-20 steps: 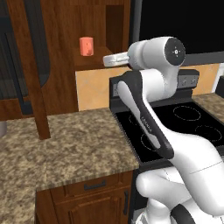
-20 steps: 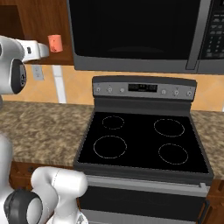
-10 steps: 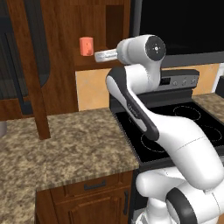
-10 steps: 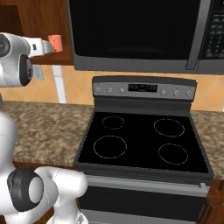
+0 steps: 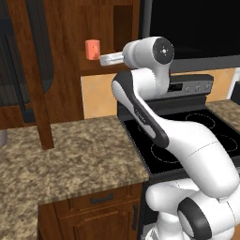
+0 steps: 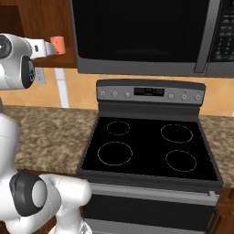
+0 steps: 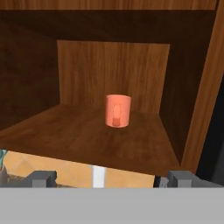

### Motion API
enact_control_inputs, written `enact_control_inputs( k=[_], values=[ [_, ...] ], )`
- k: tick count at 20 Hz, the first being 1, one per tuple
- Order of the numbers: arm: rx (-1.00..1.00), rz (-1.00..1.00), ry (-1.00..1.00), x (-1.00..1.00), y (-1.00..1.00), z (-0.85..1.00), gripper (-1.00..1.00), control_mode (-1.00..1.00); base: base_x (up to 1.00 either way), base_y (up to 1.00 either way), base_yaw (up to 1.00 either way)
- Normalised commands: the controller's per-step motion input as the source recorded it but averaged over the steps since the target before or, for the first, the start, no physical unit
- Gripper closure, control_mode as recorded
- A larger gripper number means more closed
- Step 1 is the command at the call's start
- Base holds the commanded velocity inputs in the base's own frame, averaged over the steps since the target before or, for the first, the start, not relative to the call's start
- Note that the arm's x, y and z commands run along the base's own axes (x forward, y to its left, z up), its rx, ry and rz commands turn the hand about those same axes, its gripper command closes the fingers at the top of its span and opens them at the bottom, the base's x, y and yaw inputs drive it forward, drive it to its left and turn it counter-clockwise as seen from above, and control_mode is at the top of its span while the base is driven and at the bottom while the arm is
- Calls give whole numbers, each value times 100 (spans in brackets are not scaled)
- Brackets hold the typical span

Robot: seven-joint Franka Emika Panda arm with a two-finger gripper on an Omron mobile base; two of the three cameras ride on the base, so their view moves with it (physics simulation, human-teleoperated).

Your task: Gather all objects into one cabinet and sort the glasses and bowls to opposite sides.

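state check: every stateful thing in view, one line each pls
salmon-orange cup: upright on the cabinet shelf, not held, apart from the fingers.
gripper: open, empty, level with the shelf and facing the cup.
wall cabinet: open, cup inside.
stove: burners dark, nothing on them.
microwave: door shut.
base cabinet drawer: shut.

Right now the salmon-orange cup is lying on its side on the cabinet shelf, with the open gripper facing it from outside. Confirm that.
Not quite. The salmon-orange cup stands upright on the wooden shelf of the cabinet; the hand view shows it clearly. The rest holds: the gripper is open, outside the cabinet, and faces the cup without touching it.
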Motion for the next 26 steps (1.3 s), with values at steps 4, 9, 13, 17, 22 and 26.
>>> enact_control_inputs(
  k=[4,9,13,17,22,26],
  values=[
    [0,0,0,10,1,-3,-100,-100,0,0,0],
    [0,0,0,24,0,-1,-100,-100,0,0,0],
    [0,0,0,30,0,-6,-100,-100,0,0,0],
    [0,0,0,32,0,-11,-100,-100,0,0,0],
    [0,-1,1,28,5,-1,-100,-100,0,0,0],
    [0,-7,0,48,11,0,-100,-100,0,0,0]
  ],
)
